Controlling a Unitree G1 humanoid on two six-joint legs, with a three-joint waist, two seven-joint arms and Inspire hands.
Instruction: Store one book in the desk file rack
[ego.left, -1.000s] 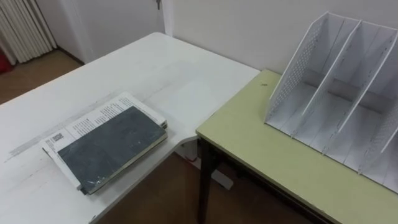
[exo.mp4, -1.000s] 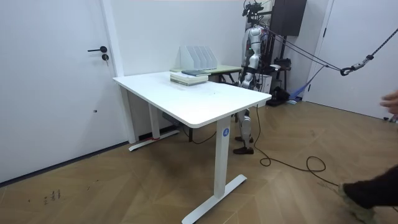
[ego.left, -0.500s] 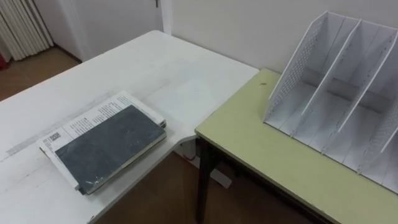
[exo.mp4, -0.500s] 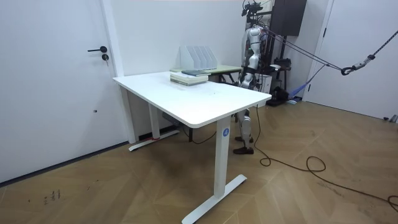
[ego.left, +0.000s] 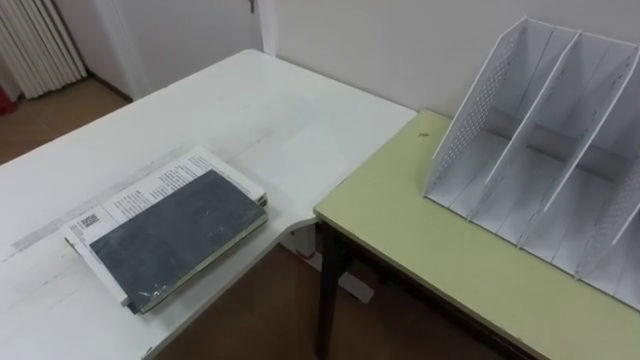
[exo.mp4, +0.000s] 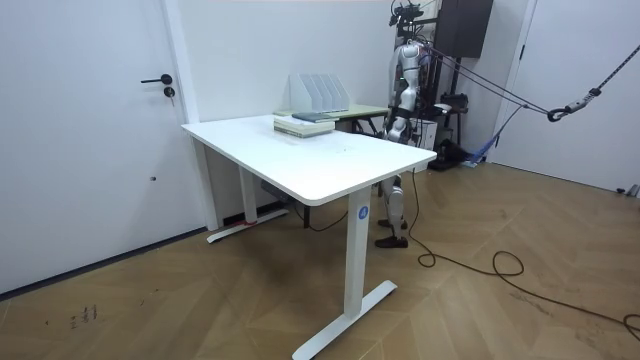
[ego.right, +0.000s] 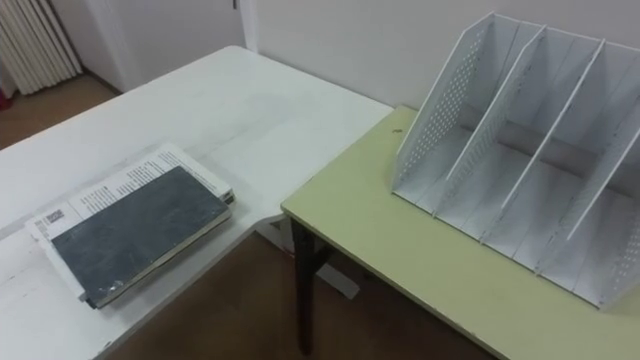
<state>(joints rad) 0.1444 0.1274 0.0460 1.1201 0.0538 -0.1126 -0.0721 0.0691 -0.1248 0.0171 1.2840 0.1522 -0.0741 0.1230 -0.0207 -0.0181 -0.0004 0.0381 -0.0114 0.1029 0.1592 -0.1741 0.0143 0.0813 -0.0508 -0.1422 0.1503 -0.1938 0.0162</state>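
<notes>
As seen from the head, item one: book, dark grey cover, lying flat atop a second, white printed book, both near the edge of the white desk. Well apart from the rack; not yet stored.

Item two: rack, white, perforated side wall, slanted dividers, standing on the green desk, close to the wall. Green desk set just beside the white desk's corner, wood floor below.

In the room view: robot standing at the green desk's end on the view's right, turned toward the rack. Hands low by the body, too small to tell whether open or closed. Door on the view's left.
</notes>
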